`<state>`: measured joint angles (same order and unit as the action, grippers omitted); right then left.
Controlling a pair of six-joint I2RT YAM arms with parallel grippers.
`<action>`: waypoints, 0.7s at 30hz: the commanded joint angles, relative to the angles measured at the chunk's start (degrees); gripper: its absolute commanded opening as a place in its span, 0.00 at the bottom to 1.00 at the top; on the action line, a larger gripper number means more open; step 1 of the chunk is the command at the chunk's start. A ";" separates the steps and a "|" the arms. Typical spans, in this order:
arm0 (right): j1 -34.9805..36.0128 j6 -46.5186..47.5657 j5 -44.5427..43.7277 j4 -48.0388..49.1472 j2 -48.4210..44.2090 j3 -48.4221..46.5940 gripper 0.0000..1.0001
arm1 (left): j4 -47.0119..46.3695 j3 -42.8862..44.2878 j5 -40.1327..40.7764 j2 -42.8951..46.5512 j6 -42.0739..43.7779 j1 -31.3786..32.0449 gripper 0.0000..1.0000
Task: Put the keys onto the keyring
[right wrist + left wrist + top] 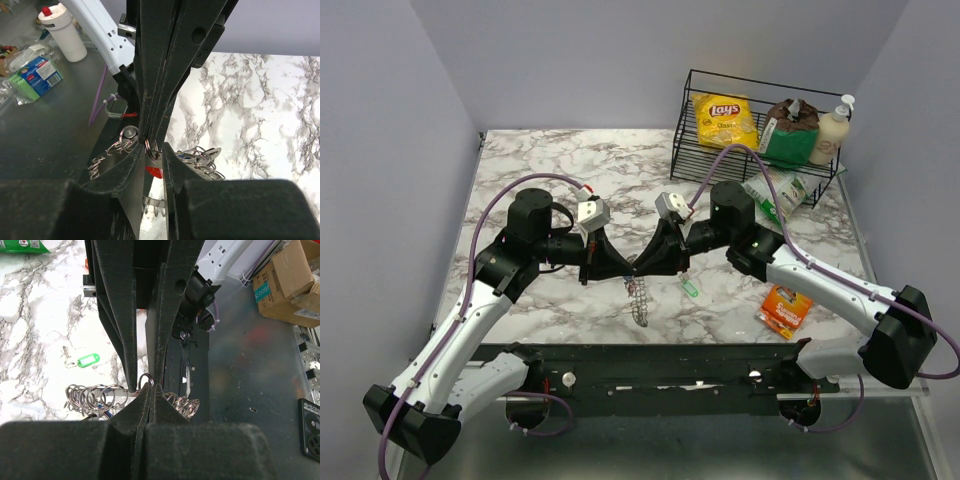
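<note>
Left arm [470,322], right arm [825,285]: glossy white link shells, rounded black joint housings, chunky black blocks at the near ends. A purple cable [535,178] loops along each arm, with a red tip on the left one. Small grey camera box [592,213] at each wrist. Left gripper [628,270], right gripper [642,266]: matte black, long wedge fingers [120,315], grainy surface, probably 3D-printed. One round hole in a finger's side.

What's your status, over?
Left gripper shut on keyring. Right gripper astride red key, grip unclear. Green key lying apart on table. No obstruction seen.
</note>
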<state>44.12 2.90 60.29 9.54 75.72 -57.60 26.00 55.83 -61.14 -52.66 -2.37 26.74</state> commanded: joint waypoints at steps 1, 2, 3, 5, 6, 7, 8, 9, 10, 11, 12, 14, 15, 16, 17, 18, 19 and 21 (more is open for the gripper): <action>-0.35 0.18 -0.97 0.83 -0.58 -0.32 0.27 | 0.02 0.85 -2.75 1.07 0.96 0.33 0.00; -0.35 0.18 -1.14 0.92 -0.84 -0.32 0.28 | 0.54 0.94 -2.75 1.07 1.23 0.24 0.00; -0.26 0.09 -1.84 0.74 -0.84 -0.32 0.35 | 0.81 0.86 -2.66 0.99 1.58 0.33 0.00; -0.26 0.18 -2.28 0.66 -1.19 -0.05 0.40 | 1.42 1.03 -2.49 0.90 1.93 0.33 0.00; -0.26 0.18 -2.81 0.74 -1.37 0.03 0.41 | 1.51 1.12 -2.49 0.98 2.02 0.33 0.00; -0.26 0.18 -2.99 0.66 -1.45 0.12 0.41 | 1.51 1.12 -2.40 0.98 2.02 0.33 0.00; -0.26 0.01 -3.25 0.74 -1.54 0.12 0.40 | 1.60 1.21 -2.49 0.90 2.02 0.33 0.00; -0.26 -0.08 -3.34 0.74 -1.63 0.12 0.40 | 1.60 1.21 -2.49 0.98 2.02 0.33 0.00; -0.26 -0.08 -3.34 0.66 -1.63 0.12 0.39 | 1.69 1.29 -2.58 0.98 2.02 0.33 0.00; -0.35 -0.08 -3.34 0.48 -1.72 -0.05 0.39 | 1.69 1.21 -2.49 0.98 2.11 0.33 0.00; -0.35 -0.08 -3.43 0.39 -1.81 0.12 0.39 | 1.69 1.21 -2.49 1.07 2.11 0.33 0.00; -0.35 0.09 -3.60 0.22 -1.89 0.12 0.39 | 1.86 1.21 -2.49 1.07 2.11 0.33 0.00; -0.35 0.09 -3.69 0.22 -1.98 0.12 0.38 | 1.95 1.29 -2.49 0.99 2.02 0.33 0.00; -0.26 0.18 -3.78 -0.05 -1.90 0.12 0.38 | 1.95 1.12 -2.40 1.07 2.11 0.24 0.00; -0.35 0.35 -3.78 -0.22 -1.90 0.04 0.37 | 2.12 1.12 -2.49 1.07 2.11 0.24 0.00; -0.26 0.53 -4.04 -0.40 -2.07 0.04 0.35 | 2.13 1.21 -2.40 1.07 2.11 0.33 0.00; -0.35 0.62 -4.04 -0.66 -2.16 0.12 0.34 | 2.21 1.21 -2.49 1.16 2.11 0.33 0.00; -0.35 0.88 -4.39 -1.01 -2.07 0.12 0.31 | 2.13 1.29 -2.58 1.25 2.11 0.24 0.00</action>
<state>44.14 2.98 58.35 8.88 75.29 -57.58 26.81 55.83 -61.21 -52.60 -0.47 26.74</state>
